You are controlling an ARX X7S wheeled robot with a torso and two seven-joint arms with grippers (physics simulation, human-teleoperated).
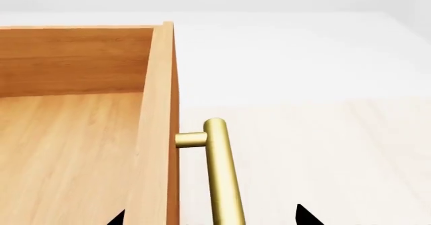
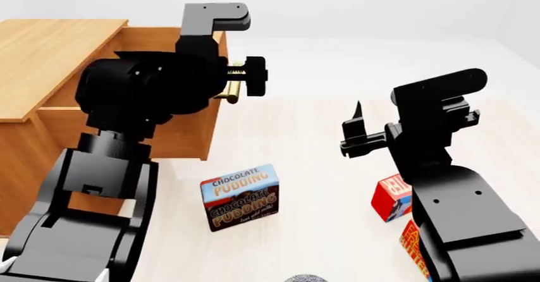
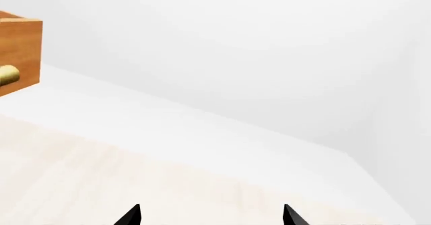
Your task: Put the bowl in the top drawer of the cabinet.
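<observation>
The top drawer (image 1: 158, 134) of the honey-coloured cabinet (image 2: 50, 61) stands pulled out, and the part of its inside that shows is bare. My left gripper (image 1: 212, 219) is open. Its black fingertips (image 1: 306, 217) straddle the drawer's front panel and the brass handle (image 1: 219, 169) without closing on them. In the head view the left arm covers most of the drawer, and the handle (image 2: 229, 92) and strips of its wood peek out. My right gripper (image 2: 358, 127) hangs open and holds nothing above the table. A speckled grey sliver at the bottom edge looks like the bowl (image 2: 304, 277).
A chocolate pudding box (image 2: 240, 196) stands on the pale table in front of the cabinet. Two red boxes (image 2: 390, 196) (image 2: 413, 244) sit by the right arm. In the right wrist view a corner of the cabinet (image 3: 20, 53) shows.
</observation>
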